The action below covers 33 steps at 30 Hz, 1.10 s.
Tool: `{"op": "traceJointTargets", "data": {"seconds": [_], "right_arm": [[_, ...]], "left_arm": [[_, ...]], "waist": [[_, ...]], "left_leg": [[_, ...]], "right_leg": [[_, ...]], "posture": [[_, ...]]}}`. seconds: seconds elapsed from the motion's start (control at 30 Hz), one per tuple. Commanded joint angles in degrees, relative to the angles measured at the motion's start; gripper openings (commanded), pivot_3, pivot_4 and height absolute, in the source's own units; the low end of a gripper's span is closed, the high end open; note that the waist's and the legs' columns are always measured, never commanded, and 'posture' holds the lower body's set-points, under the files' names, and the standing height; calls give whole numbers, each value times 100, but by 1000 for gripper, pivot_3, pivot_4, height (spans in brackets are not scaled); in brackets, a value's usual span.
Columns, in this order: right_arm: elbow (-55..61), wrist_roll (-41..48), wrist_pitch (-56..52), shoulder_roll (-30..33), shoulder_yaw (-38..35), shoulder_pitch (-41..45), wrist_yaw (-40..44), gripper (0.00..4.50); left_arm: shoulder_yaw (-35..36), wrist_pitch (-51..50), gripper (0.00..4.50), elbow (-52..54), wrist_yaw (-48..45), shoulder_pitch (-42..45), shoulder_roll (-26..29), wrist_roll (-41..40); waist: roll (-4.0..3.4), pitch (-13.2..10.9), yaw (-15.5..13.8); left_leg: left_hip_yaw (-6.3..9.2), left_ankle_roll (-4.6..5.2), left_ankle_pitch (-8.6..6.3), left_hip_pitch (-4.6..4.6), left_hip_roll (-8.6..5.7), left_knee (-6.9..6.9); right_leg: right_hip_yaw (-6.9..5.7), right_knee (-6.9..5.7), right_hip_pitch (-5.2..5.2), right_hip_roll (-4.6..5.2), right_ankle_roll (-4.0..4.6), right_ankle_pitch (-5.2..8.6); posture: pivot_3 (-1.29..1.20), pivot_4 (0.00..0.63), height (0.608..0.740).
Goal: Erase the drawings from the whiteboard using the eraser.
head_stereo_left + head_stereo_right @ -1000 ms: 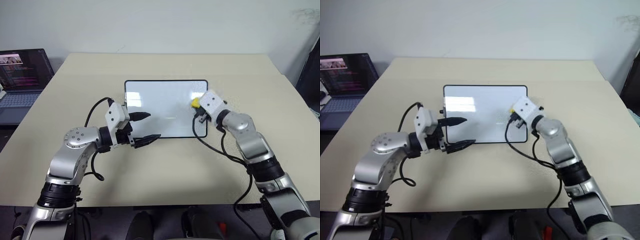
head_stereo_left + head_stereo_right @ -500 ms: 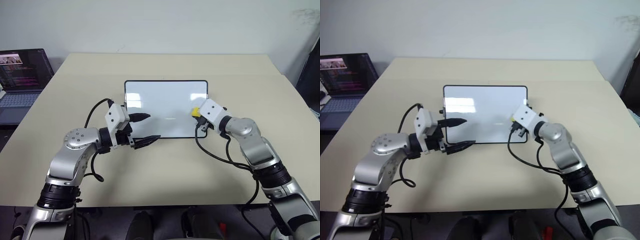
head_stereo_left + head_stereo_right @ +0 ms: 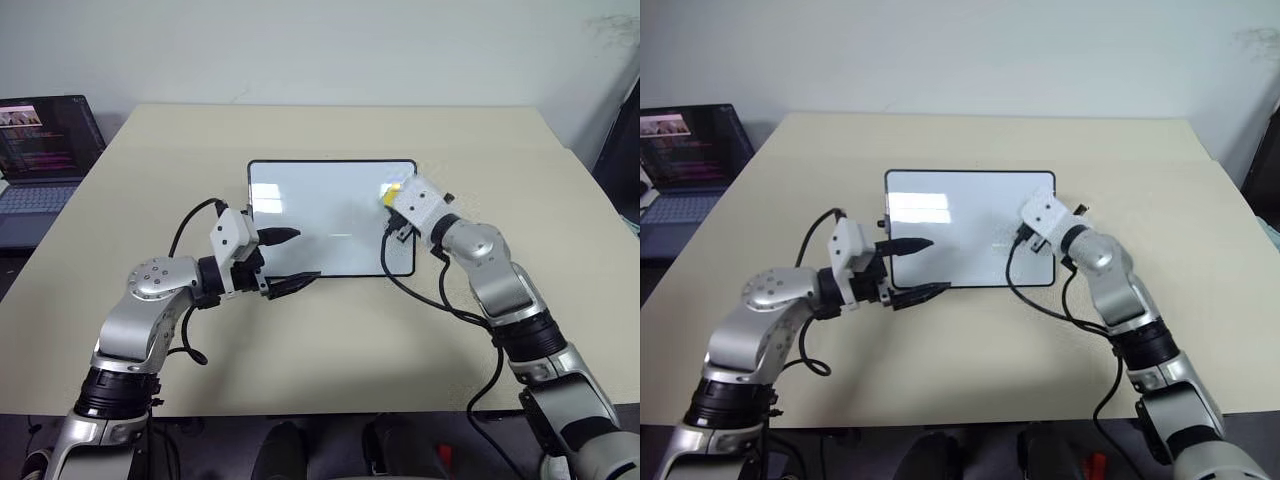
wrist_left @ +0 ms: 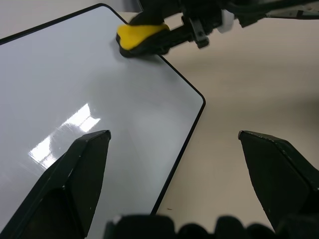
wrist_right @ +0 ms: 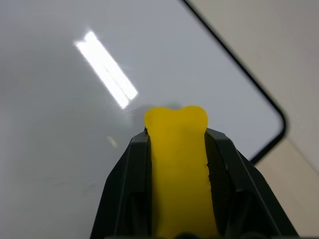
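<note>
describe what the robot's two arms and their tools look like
Both arms are silver-grey metal with black joint sections. Each wrist carries a white boxy housing and a looping black cable. The left tool and right tool each have two black tapered fingers.

An open laptop with a lit screen sits off the far left corner of the beige table, a plain pale wall rises behind, and a dark object stands at the right edge, unidentifiable.

Yellow eraser on seemingly clean whiteboard
</note>
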<state>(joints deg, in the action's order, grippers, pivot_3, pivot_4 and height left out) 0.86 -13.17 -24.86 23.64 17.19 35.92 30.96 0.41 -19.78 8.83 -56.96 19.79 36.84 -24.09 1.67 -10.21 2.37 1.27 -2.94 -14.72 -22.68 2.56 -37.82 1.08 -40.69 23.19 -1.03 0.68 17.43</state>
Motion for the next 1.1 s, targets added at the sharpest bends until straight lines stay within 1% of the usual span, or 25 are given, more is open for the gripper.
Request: {"op": "traceJointTargets", "data": {"seconds": [0.03, 0.1, 0.2, 0.33, 0.47, 0.57, 0.63, 0.7, 0.73, 0.87, 0.97, 1.1], "right_arm": [[144, 50, -309, 14, 173, -238, 303, 1105], [157, 26, -336, -22, 113, -250, 234, 1105], [154, 74, -254, -152, -281, -177, -201, 1105], [850, 592, -667, -295, -922, -433, -232, 1105], [2050, 967, -1415, -222, -1388, -1167, -190, 1105], [3004, 1103, -2018, -193, -1793, -2051, -335, 1105], [3326, 1127, -2274, -303, -1945, -2522, -542, 1105], [3313, 1044, -2274, -355, -1915, -2782, -749, 1105], [3211, 1015, -2227, -485, -1976, -2825, -949, 1105], [2586, 937, -1957, -780, -2180, -2713, -1531, 1105], [2249, 1039, -1862, -891, -2300, -2574, -1715, 1105], [1932, 1108, -1754, -879, -2491, -2523, -1851, 1105]], "left_arm": [[105, -29, 4500, 273, -48, -13, 61, -133], [115, -32, 4500, 280, -37, -25, 56, -145], [102, -34, 4500, 295, -69, -33, 68, -170], [88, -74, 4500, 384, -195, 26, 42, -302], [-34, -91, 4500, 517, -391, 69, 43, -392], [-289, 119, 4500, 513, -646, 138, 114, -164], [-450, 296, 4500, 449, -799, 204, 138, -12], [-561, 400, 4500, 362, -894, 283, 103, 47], [-634, 471, 4500, 302, -949, 337, 73, 94], [-870, 694, 4500, 43, -1099, 585, -99, 207], [-1002, 821, 4500, -118, -1226, 759, -179, 293], [-1085, 967, 4500, -285, -1303, 904, -288, 393]], "waist": [[0, 0, 4], [0, 0, 6], [0, -1, 1], [0, -1, -47], [-1, -2, -79], [-3, -3, -100], [-4, -3, -89], [-4, -3, -69], [-4, -3, -47], [-5, -4, -34], [-5, -4, -48], [-5, -4, -55]], "left_leg": [[0, 0, 0, 1, 0, -1], [-2, 0, 1, 5, 0, -3], [-1, 1, 2, 9, -1, -4], [0, 0, 2, 3, -2, -4], [6, -4, -1, -18, -2, 1], [8, -8, -5, -24, -2, 11], [7, -11, -7, -27, -2, 20], [3, -11, -7, -25, -6, 27], [1, -11, -7, -23, -6, 27], [-3, -10, -6, -16, -5, 27], [-14, -10, -5, -18, -6, 27], [-20, -10, -6, -25, -5, 29]], "right_leg": [[0, -3, 0, 0, -7, 4], [2, -8, 0, 0, -17, 10], [1, -9, -3, 0, -22, 12], [0, -8, -1, 0, -22, 12], [-11, 7, 5, 1, -9, 5], [-11, 31, 5, 1, -8, 6], [-11, 49, 3, 2, -9, 6], [-7, 57, 2, 6, -10, 6], [-5, 58, 2, 6, -14, 7], [-3, 57, 0, -6, -33, 17], [-5, 57, 0, -11, -31, 16], [-2, 66, 1, -11, -13, 6]], "posture": [[0, 150, 740], [0, 150, 740], [0, 150, 740], [0, 150, 740], [0, 150, 740], [0, 150, 740], [0, 150, 740], [0, 150, 740], [0, 150, 740], [0, 150, 740], [0, 150, 740], [0, 150, 740]]}}
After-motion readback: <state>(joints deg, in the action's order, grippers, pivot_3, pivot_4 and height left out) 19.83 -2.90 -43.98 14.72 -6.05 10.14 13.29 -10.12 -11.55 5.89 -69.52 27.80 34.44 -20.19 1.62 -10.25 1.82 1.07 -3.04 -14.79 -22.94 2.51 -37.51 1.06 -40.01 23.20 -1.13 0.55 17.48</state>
